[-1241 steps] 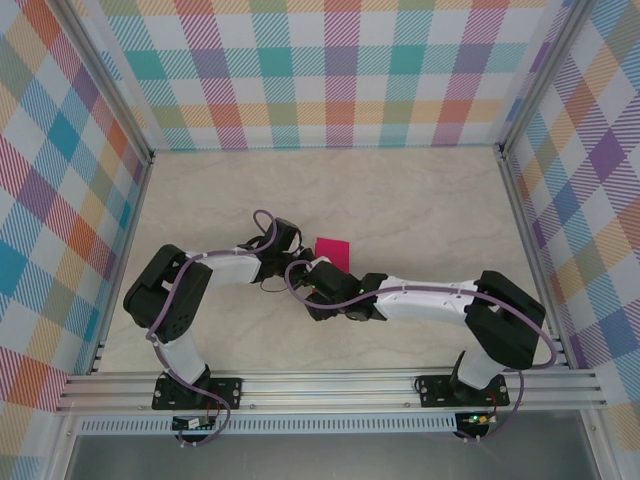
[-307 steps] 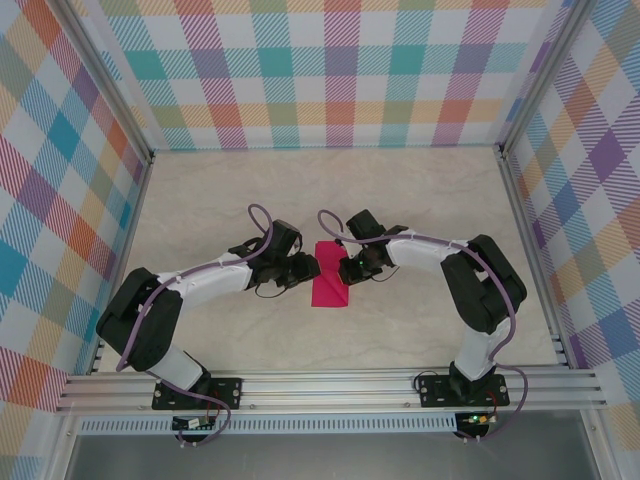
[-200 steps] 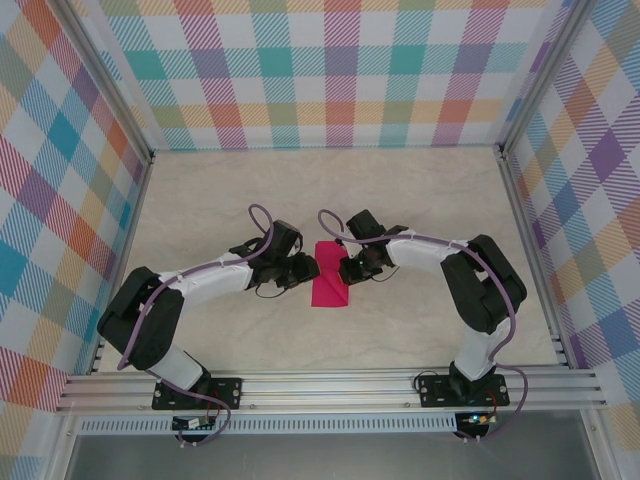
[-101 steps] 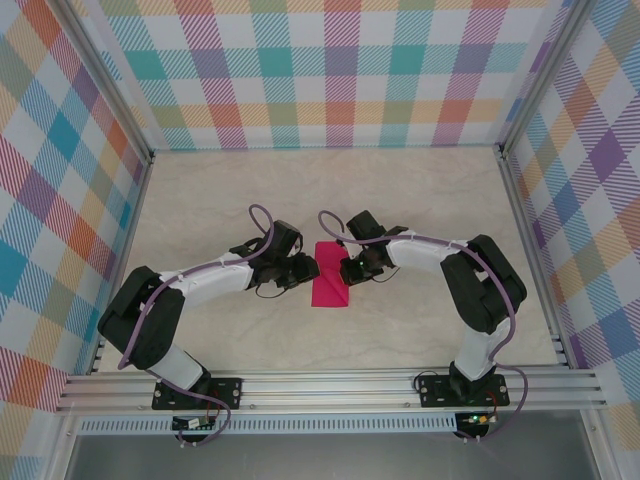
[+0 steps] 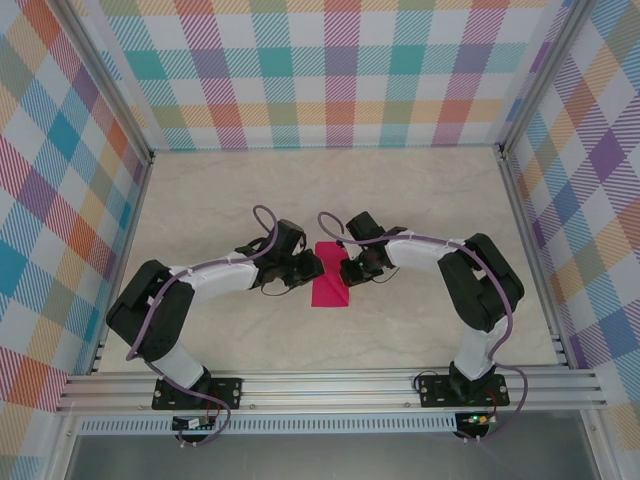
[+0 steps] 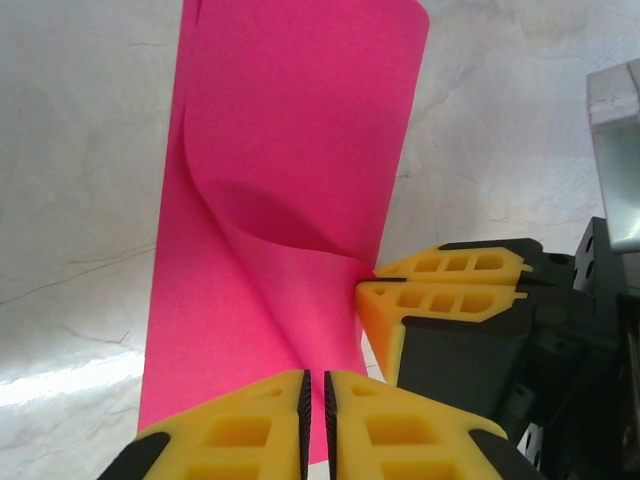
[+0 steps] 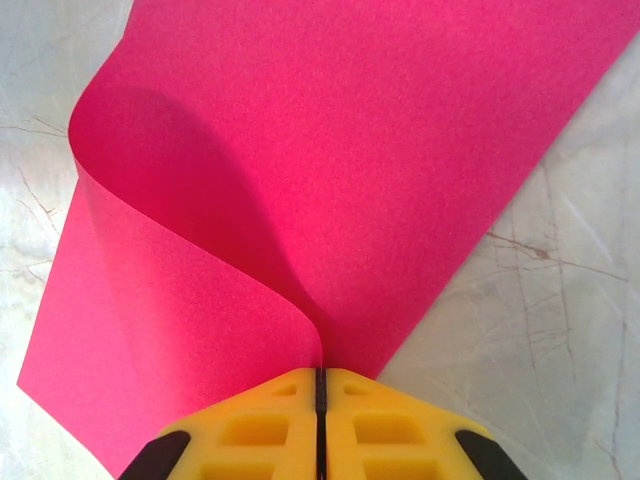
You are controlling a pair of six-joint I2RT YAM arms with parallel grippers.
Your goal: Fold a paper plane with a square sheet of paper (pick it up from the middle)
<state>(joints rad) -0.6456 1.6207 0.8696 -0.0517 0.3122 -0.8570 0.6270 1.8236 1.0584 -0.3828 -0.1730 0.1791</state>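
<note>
Pinching the right edge of the thin magenta-pink square sheet of paper (image 7: 330, 150), the right end effector (image 7: 320, 372) has its yellow fingers pressed together on the paper, whose upper layer curls up from the pale marbled tabletop (image 5: 420, 200) into the grip. Opposite, the left end effector (image 6: 312, 378) stands at the sheet's other edge, fingers drawn almost together with a dark slit between; whether paper is caught there cannot be told. The sheet, a narrow strip in outline, lies mid-tabletop between the two arms. Folding well likely calls for pinning one edge flat, carrying the lifted layer over slowly with edges matched, then pressing the crease so the paper neither slides nor buckles
</note>
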